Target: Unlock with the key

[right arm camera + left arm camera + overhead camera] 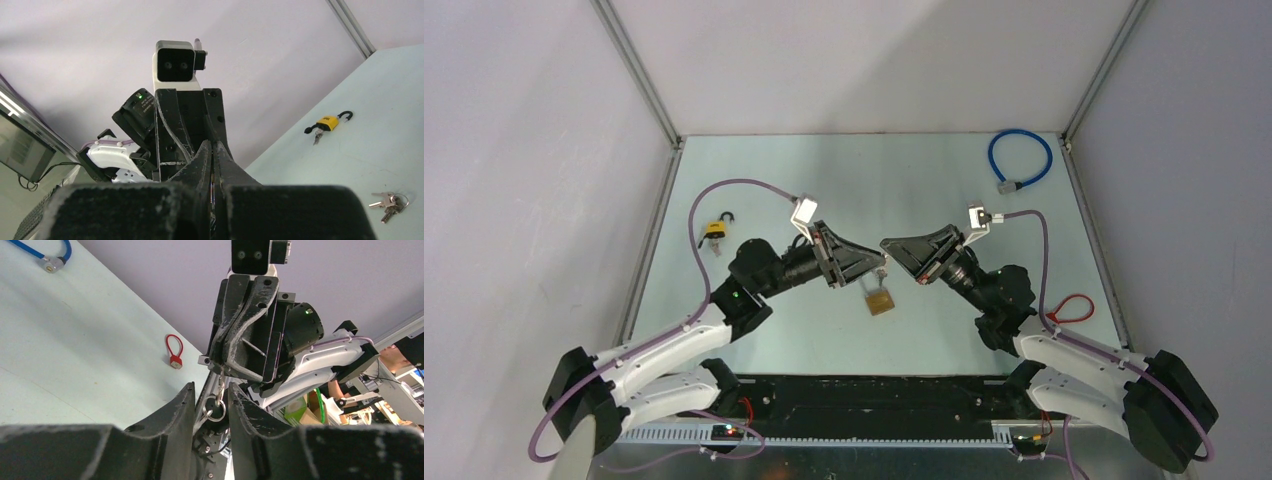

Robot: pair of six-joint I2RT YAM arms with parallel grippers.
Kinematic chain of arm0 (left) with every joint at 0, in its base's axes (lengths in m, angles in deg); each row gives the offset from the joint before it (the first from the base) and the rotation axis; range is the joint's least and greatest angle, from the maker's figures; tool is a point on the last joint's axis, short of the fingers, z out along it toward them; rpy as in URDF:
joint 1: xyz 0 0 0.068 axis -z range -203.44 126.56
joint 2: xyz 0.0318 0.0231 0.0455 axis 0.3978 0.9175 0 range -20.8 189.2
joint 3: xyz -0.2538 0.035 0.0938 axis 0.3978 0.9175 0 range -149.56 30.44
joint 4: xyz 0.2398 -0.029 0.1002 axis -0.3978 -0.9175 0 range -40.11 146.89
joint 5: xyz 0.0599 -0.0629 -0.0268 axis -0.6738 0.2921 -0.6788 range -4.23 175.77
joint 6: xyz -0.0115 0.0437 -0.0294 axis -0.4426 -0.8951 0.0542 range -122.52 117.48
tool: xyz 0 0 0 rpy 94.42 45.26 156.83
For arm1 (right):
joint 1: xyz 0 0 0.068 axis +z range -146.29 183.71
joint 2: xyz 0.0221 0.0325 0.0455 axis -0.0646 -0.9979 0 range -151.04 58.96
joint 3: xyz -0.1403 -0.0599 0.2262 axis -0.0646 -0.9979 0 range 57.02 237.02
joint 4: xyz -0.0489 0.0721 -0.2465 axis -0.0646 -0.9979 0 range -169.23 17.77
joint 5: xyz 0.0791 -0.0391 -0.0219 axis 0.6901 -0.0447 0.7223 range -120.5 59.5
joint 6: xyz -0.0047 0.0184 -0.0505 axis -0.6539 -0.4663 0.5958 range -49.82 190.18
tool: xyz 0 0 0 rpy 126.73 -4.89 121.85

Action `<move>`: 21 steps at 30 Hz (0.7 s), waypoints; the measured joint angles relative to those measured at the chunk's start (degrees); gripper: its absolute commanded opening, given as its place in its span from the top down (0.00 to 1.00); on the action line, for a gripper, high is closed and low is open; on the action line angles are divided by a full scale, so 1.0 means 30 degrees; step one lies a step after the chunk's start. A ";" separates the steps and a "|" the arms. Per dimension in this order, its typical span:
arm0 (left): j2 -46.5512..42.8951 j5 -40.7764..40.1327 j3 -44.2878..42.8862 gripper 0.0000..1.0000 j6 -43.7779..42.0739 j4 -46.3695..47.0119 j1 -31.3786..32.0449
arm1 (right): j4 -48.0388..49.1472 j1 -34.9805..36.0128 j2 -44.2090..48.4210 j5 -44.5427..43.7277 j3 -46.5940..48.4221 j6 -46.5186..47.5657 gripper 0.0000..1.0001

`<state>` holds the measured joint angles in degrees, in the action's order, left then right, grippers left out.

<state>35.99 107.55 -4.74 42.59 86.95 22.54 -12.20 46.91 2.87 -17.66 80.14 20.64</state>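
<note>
the right gripper [219, 365] is clamped on what looks like the key [220, 385], offering it so the ring [216, 412] lies between the left gripper's [211, 390] parted, not yet pinching fingers just beside the right gripper, with the brass padlock [879, 301] just below it.

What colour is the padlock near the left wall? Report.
Yellow padlock, black shackle; clearest in right wrist view.

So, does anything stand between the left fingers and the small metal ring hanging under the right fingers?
Nothing visible does. The small metal ring hangs in the gap between the left fingers, just below the shut right fingers.
</note>
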 measured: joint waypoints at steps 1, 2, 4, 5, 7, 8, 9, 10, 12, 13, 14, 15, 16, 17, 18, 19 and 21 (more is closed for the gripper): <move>0.0022 0.0029 0.0000 0.68 0.0007 0.0109 0.0022 | 0.0029 -0.0015 0.0000 0.0036 0.0000 0.0000 1.00; 0.0044 0.0036 0.0000 0.70 0.0007 0.0255 0.0051 | 0.0044 -0.0022 0.0000 0.0036 0.0000 0.0000 1.00; 0.0066 0.0131 0.0000 0.72 0.0022 0.0415 0.0073 | 0.0087 -0.0029 -0.0015 0.0044 0.0000 -0.0007 1.00; 0.0066 0.0168 0.0000 0.73 0.0029 0.0474 0.0087 | 0.0124 -0.0029 -0.0036 0.0044 0.0000 0.0000 1.00; 0.0073 0.0248 0.0000 0.75 0.0051 0.0590 0.0117 | 0.0124 -0.0036 -0.0066 0.0044 0.0000 -0.0007 1.00; 0.0080 0.0306 0.0000 0.76 0.0066 0.0663 0.0131 | 0.0124 -0.0058 -0.0080 0.0044 0.0000 -0.0007 1.00; 0.0087 0.0321 0.0000 0.76 0.0117 0.0685 0.0138 | 0.0124 -0.0066 -0.0080 0.0044 0.0000 -0.0007 1.00; 0.0095 0.0328 0.0000 0.77 0.0146 0.0692 0.0146 | 0.0131 -0.0066 -0.0080 0.0044 0.0000 -0.0007 1.00; 0.0146 0.0335 0.0000 0.77 0.0168 0.0692 0.0189 | 0.0124 -0.0066 -0.0087 0.0044 0.0000 -0.0007 1.00; 0.0182 0.0342 0.0000 0.78 0.0168 0.0692 0.0233 | 0.0131 -0.0066 -0.0087 0.0044 0.0000 -0.0007 1.00; 0.0219 0.0350 0.0000 0.78 0.0168 0.0692 0.0270 | 0.0131 -0.0066 -0.0087 0.0044 0.0000 0.0000 1.00; 0.0240 0.0357 0.0000 0.80 0.0168 0.0692 0.0306 | 0.0131 -0.0066 -0.0087 0.0044 0.0000 0.0000 1.00; 0.0270 0.0357 0.0000 0.80 0.0168 0.0692 0.0328 | 0.0131 -0.0066 -0.0087 0.0036 0.0000 -0.0007 1.00; 0.0313 0.0357 0.0000 0.82 0.0168 0.0699 0.0357 | 0.0138 -0.0066 -0.0087 0.0044 0.0000 0.0000 1.00; 0.0328 0.0357 0.0000 0.83 0.0168 0.0699 0.0372 | 0.0138 -0.0066 -0.0087 0.0036 0.0000 0.0000 1.00; 0.0342 0.0357 0.0000 0.86 0.0168 0.0699 0.0386 | 0.0146 -0.0066 -0.0087 0.0044 0.0000 -0.0007 1.00; 0.0350 0.0350 0.0000 0.92 0.0168 0.0692 0.0386 | 0.0197 -0.0066 -0.0087 0.0044 0.0000 0.0000 1.00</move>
<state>37.04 108.60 -4.74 43.09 89.03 23.70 -11.61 46.71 2.60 -17.53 80.14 20.64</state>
